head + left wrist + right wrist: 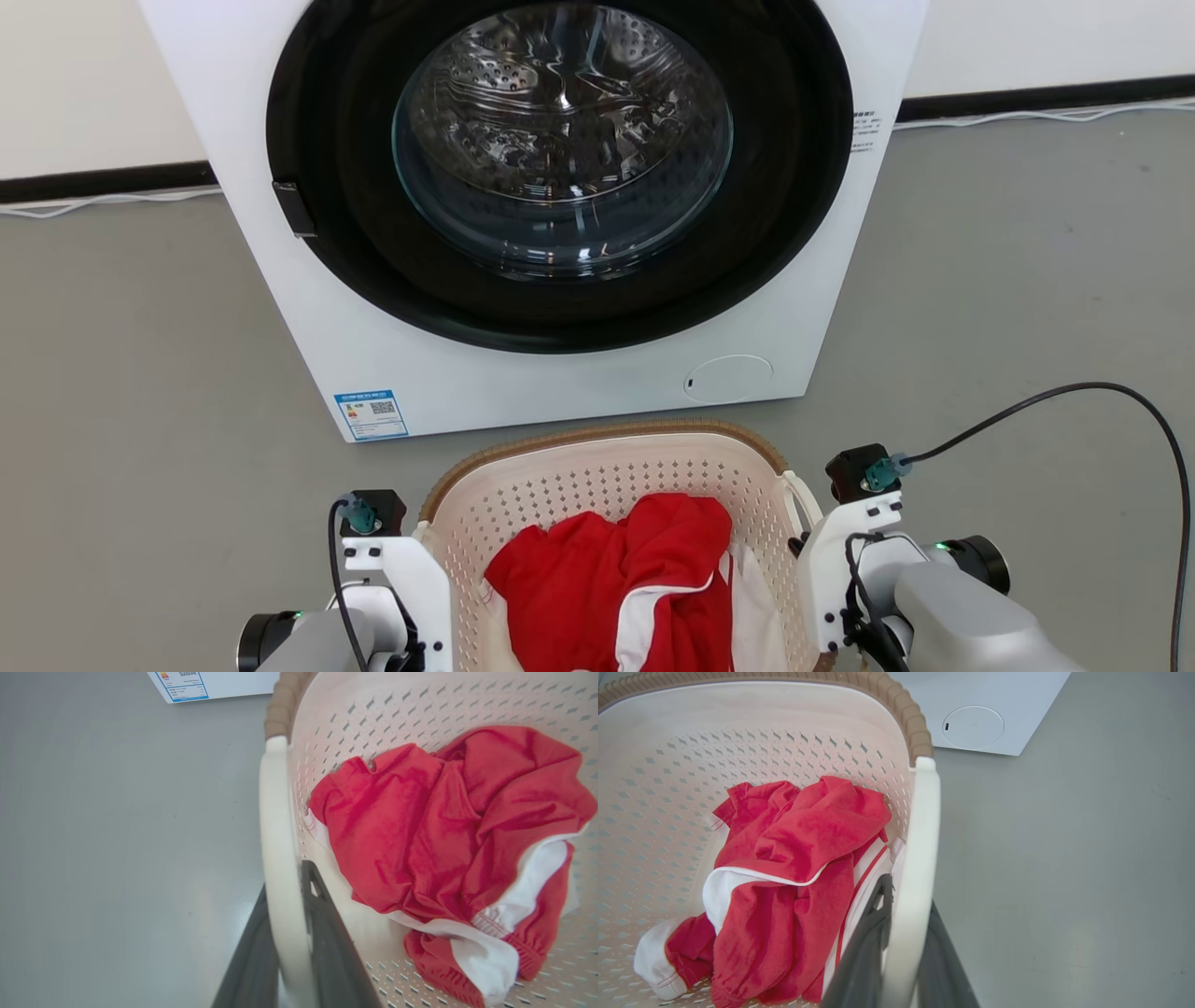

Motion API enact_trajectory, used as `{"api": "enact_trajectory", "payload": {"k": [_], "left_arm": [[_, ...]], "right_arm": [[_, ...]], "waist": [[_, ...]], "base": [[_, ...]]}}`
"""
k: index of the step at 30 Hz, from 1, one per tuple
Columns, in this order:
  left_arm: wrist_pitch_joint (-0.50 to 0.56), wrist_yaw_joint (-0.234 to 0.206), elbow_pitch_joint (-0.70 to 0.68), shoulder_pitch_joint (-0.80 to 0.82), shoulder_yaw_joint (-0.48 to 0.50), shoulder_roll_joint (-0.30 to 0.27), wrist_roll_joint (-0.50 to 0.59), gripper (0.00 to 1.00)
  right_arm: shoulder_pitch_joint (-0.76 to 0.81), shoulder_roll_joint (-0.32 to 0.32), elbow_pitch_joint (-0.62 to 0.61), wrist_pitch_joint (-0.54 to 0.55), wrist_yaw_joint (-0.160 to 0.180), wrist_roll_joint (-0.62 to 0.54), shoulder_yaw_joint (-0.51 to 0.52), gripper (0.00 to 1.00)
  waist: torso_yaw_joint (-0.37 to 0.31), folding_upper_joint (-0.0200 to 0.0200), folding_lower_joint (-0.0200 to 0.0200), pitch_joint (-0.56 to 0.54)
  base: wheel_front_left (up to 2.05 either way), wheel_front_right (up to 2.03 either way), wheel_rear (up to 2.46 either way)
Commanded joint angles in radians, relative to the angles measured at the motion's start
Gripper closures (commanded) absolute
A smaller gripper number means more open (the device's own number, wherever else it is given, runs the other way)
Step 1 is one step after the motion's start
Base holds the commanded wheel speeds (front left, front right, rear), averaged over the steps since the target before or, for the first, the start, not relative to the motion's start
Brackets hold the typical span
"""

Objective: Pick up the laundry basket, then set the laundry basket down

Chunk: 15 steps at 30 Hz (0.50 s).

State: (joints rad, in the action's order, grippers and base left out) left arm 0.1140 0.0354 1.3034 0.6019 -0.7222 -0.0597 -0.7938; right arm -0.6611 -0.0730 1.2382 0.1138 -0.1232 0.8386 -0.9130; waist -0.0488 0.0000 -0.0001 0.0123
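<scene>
The cream-white perforated laundry basket (579,485) with its brown rim band sits at the bottom centre of the head view, just in front of the washer. A crumpled red and white garment (616,579) lies inside it. My left gripper (287,896) is shut on the basket's white left handle (275,826), one dark finger on each side of it. My right gripper (908,900) grips the white right handle (922,826) the same way. Whether the basket's bottom touches the floor is hidden.
A white front-loading washer (560,383) with its round glass door (560,140) shut stands right behind the basket. Grey floor (1008,280) spreads to both sides. A black cable (1074,390) loops from my right wrist. White cords run along the wall base.
</scene>
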Motion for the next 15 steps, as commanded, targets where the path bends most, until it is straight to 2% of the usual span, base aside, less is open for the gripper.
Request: {"api": "enact_trajectory", "payload": {"k": [1,7,15], "left_arm": [[-0.011,0.003,-0.013,0.052,0.012,-0.023,-0.001,1.00],[-0.024,-0.003,-0.014,0.091,0.007,-0.021,0.002,1.00],[-0.066,-0.027,-0.026,0.176,-0.007,-0.019,0.021,1.00]], "right_arm": [[-0.035,0.008,-0.015,-0.022,-0.008,0.002,-0.019,1.00],[-0.058,0.004,-0.024,-0.052,-0.008,0.006,-0.034,1.00],[-0.107,-0.011,-0.054,-0.120,-0.008,-0.001,-0.065,1.00]], "waist": [[0.000,0.0000,0.0001,0.007],[-0.001,0.0000,0.0001,0.071],[-0.001,0.0000,0.0001,0.224]], "base": [[0.00,0.00,0.00],[0.00,0.00,0.00],[0.00,0.00,0.00]]}}
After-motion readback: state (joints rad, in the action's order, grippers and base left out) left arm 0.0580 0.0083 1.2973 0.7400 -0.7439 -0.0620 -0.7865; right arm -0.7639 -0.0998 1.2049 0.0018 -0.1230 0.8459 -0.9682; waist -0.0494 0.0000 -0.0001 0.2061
